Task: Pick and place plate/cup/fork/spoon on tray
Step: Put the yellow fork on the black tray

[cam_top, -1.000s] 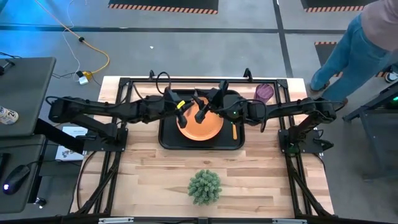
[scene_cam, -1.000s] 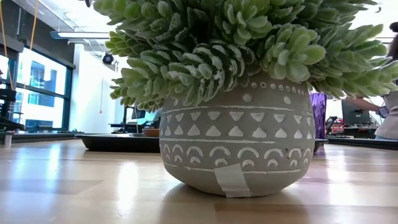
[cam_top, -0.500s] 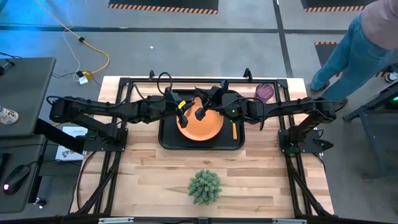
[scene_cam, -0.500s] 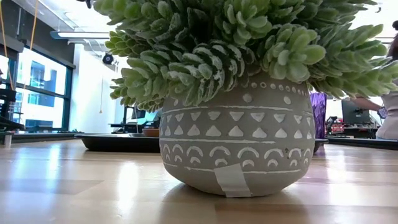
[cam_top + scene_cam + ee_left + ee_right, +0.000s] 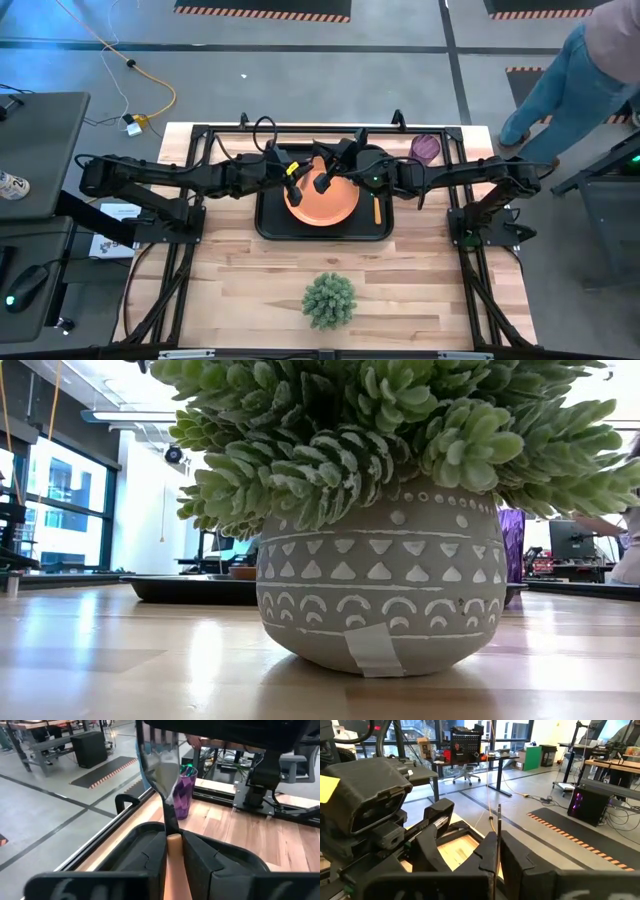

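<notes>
floor (image 5: 300,80): grey concrete, striped black mats (image 5: 262,10)
windows (image 5: 465,735): tall, bright
furniture: desks (image 5: 500,757), office chair (image 5: 465,767)

An orange plate (image 5: 322,204) is seen on a black tray (image 5: 270,222). A translucent purple cup (image 5: 425,148) and a grey pot (image 5: 375,585) patterned with white triangles, arcs and dots are shown.

Two dark jointed arms, one with a yellow tag.
</notes>
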Motion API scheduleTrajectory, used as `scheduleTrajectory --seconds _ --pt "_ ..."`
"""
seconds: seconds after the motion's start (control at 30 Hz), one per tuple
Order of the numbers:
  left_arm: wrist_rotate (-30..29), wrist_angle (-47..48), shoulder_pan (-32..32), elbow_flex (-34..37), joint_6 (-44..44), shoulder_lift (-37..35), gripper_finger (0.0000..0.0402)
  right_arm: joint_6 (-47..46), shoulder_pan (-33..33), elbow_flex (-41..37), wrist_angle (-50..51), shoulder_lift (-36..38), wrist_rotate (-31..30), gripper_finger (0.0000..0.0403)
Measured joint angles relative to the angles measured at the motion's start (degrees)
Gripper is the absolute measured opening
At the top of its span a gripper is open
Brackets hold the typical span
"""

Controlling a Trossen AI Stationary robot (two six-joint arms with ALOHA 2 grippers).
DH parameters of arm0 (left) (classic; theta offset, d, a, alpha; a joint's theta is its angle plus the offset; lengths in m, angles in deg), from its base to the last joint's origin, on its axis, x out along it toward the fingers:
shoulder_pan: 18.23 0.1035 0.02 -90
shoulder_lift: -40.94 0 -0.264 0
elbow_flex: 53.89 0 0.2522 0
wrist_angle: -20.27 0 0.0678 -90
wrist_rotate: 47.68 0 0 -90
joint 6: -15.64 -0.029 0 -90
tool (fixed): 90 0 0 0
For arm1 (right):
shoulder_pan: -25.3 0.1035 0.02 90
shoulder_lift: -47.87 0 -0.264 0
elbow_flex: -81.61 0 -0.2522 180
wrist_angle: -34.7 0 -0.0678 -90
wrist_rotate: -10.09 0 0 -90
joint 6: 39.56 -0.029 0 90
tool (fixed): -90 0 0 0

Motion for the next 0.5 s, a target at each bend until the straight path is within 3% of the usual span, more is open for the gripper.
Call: scheduleTrajectory --seconds 0.2,0.5 --pt "4.6 0.4 -0.1 0.0 -1.3 -0.3 0.0081 0.0 0.0 0.0 0.5 0.0 0.6 0.0000" --pt "5.1 0.6 -0.2 -0.1 -1.3 -1.4 0.0127 0.0 0.4 0.0 2.7 0.4 0.0 0.0000"
